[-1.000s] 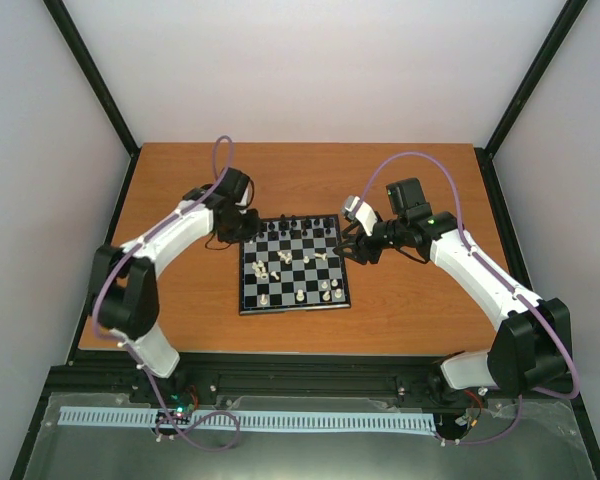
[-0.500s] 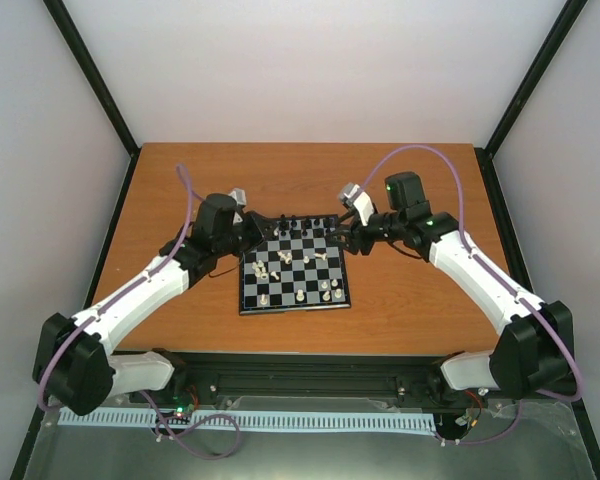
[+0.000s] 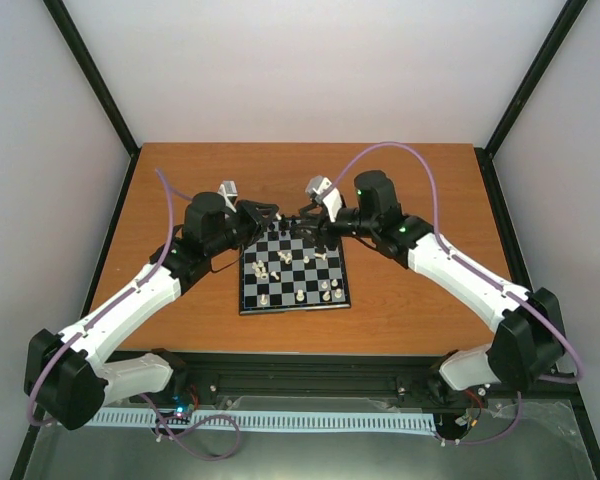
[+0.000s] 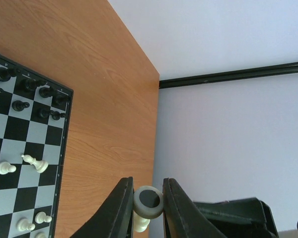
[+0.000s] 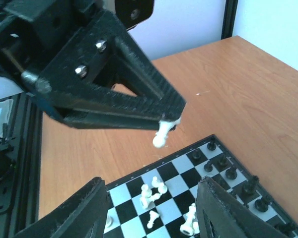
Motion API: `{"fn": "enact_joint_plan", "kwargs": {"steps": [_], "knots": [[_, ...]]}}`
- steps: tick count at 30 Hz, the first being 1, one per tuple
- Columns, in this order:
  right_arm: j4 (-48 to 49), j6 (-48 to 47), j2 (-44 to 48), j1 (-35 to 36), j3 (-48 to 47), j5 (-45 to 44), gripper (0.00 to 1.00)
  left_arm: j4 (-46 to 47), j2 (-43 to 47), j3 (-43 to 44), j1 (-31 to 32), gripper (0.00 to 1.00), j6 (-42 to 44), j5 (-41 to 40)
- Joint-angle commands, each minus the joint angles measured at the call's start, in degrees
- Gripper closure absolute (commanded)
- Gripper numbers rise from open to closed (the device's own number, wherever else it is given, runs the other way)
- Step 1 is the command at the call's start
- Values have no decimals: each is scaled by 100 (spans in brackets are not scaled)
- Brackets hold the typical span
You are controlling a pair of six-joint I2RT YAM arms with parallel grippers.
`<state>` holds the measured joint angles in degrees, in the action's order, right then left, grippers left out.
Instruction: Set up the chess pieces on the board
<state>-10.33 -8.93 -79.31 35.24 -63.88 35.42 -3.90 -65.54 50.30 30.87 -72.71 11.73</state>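
**Work surface.** The orange-brown wooden table (image 3: 410,180) carries the small square checkerboard of black and silver-white squares with a thin black rim (image 3: 242,290), which lies flat at mid-table.

**Tools.** Both grippers hang over the board's far edge. The left gripper (image 4: 147,184) is closed nearly all the way onto one cream-white figurine (image 4: 149,203), which is clear of the surface near the far left corner. The right gripper (image 5: 154,213) stands about half open with nothing between its fingers.

**Pieces.**
- The small black figurines (image 4: 30,84) stand upright along the far rows.
- The small cream-white figurines (image 5: 151,191) are scattered over the middle and near squares, and several lie tipped over.

**Handling properties (judged).**
- Each figurine is likely very light and rigid with a smooth, slippery surface.
- A narrow body on a round base means a light sideways touch will probably topple it.
- Neighbours stand close together, so a wide finger can knock them.

**Grip point.**
- Take hold across the upper body, with the fingers coming down from above and the base left free for seating.
- On the held figurine the dark round underside faces the left wrist camera. The exact height of the grip on its body cannot be told.
- Release only once the base sits flat in its square.
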Motion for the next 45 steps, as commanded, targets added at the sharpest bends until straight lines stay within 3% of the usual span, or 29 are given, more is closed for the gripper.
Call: {"fn": "enact_joint_plan", "kwargs": {"steps": [1,15,26,35,42,45], "knots": [[495,190,-352,111,-315,-199,51,203,137,201,33,83,-280,96],[871,314,-929,411,-653,-173,54,68,214,264,33,83,-200,128],[899,393,-1086,422,-696,-227,74,29,269,248,28,83,-167,154],[920,301,-1034,422,-727,-312,80,-15,222,251,33,84,-97,168],[724,38,-991,422,-817,-379,90,-209,181,279,33,84,89,121],[496,-156,-965,422,-882,-427,93,-533,173,413,32,79,360,-11]]}}
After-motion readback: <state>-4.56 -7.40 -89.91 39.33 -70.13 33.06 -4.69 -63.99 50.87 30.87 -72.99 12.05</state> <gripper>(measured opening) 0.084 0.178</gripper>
